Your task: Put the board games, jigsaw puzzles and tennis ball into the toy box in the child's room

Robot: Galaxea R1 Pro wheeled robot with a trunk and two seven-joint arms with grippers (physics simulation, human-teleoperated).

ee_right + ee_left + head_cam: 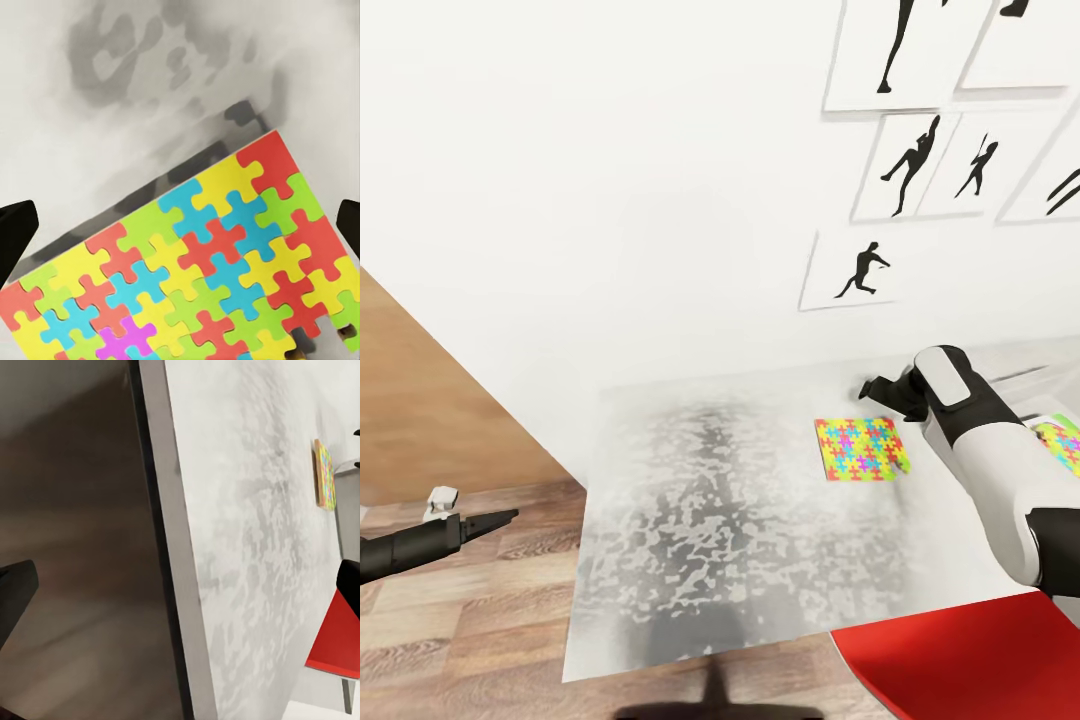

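The grey mottled counter (710, 520) stands against a white wall hung with framed black silhouette pictures (860, 268). A jigsaw puzzle (860, 448) lies flat on the counter toward its far edge, bright with yellow, blue, red and green pieces. A second jigsaw puzzle (1063, 440) lies on the counter on the far side of the right arm from the first, mostly hidden by that arm.

The right arm reaches over the counter from its near right corner, white forearm bent upward and wrist turned toward the wall. Its right hand (877, 387) hangs above the counter just beyond the first puzzle's far edge, apart from it. In the right wrist view the two dark fingertips (16, 236) sit at opposite edges with the puzzle (202, 277) lying between them below, so the hand is spread wide and holds nothing.

The left arm stretches out low, off the counter's left side, over the wooden floor (470, 620), its slim dark left hand (490, 521) pointing toward the counter's edge. In the left wrist view two dark fingertips show at opposite edges; that hand is spread wide.

A red slab (970, 660) overlaps the counter's near right corner, beneath the right arm.
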